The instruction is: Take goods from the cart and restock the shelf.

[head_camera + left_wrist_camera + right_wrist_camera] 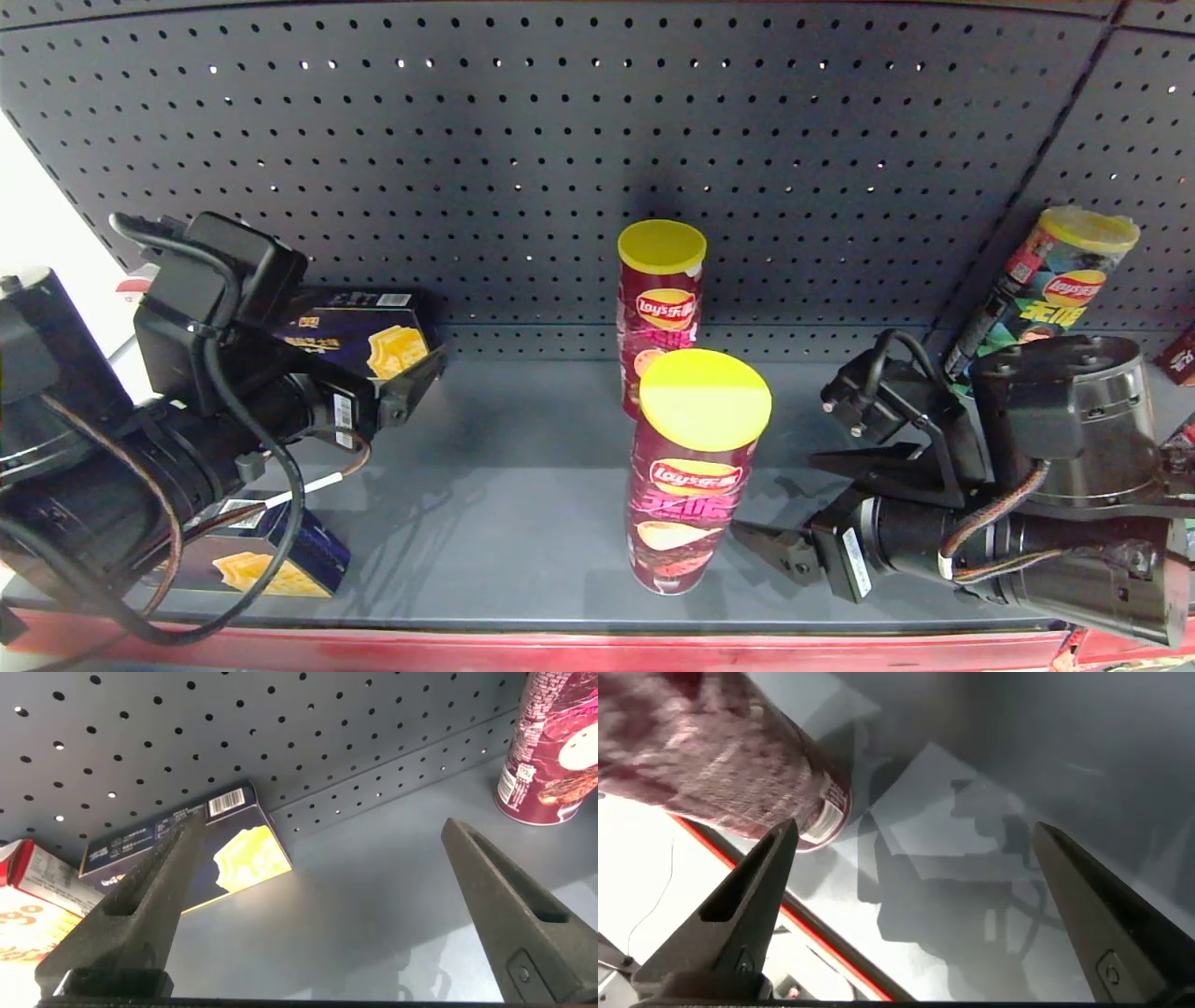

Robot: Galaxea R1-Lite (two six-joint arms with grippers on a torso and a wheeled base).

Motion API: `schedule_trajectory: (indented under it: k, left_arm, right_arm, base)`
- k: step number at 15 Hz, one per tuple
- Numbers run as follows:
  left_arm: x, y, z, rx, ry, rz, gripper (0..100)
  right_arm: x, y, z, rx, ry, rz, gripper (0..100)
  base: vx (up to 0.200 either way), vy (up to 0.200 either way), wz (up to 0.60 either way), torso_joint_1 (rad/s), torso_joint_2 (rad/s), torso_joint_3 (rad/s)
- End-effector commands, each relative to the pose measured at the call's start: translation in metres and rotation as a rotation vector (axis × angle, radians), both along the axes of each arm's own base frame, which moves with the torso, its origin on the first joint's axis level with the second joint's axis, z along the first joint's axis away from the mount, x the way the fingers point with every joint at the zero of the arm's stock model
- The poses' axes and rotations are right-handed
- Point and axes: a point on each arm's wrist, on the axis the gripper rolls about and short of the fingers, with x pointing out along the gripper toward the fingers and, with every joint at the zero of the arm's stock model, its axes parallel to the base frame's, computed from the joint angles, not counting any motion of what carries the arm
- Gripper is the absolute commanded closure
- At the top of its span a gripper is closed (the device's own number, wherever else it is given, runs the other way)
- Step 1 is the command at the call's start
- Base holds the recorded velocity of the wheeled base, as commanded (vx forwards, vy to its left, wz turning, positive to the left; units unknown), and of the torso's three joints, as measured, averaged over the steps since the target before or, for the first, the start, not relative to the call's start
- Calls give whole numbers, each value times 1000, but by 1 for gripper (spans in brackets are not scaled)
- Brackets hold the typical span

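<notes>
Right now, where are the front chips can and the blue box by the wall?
front chips can (689, 485), head view, on its red side
blue box (383, 331), head view, on its yellow picture

The lower part of the rear maroon cylindrical chip can (660, 299) is hidden behind the front maroon chip can (691, 485), which is blurred and cut by the edge in the right wrist view. The left arm (187, 439) covers part of the dark blue cardboard biscuit box (373, 341) at the back and of the second dark blue box (280, 565) in front. The right arm (980, 532) hides the base of the leaning multicoloured chip can (1055, 289).
</notes>
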Motion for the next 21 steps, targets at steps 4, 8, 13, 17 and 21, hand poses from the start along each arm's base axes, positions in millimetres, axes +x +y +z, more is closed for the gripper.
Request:
schedule_trajectory:
  k: [4,8,13,17,21]
  left_arm:
    - [1,0,-1,1,3,0,0]
    - [1,0,-1,1,3,0,0]
    - [-2,1,0,-2,-1,2,0]
    - [-19,10,15,-35,-60,8,0]
    - [-44,19,16,-51,-103,6,0]
  right_arm:
    - [4,7,0,-2,1,8,0]
    - [4,8,-1,-3,2,13,0]
    - [-5,-8,15,37,-51,-29,0]
    - [-55,-58,47,164,-198,-64,0]
    - [-120,-112,30,265,-287,-15,0]
  base:
    - [0,0,0,0,0,0]
    - [0,0,0,0,0,0]
    - [0,0,0,0,0,0]
    - [0,0,0,0,0,0]
    - [0,0,0,0,0,0]
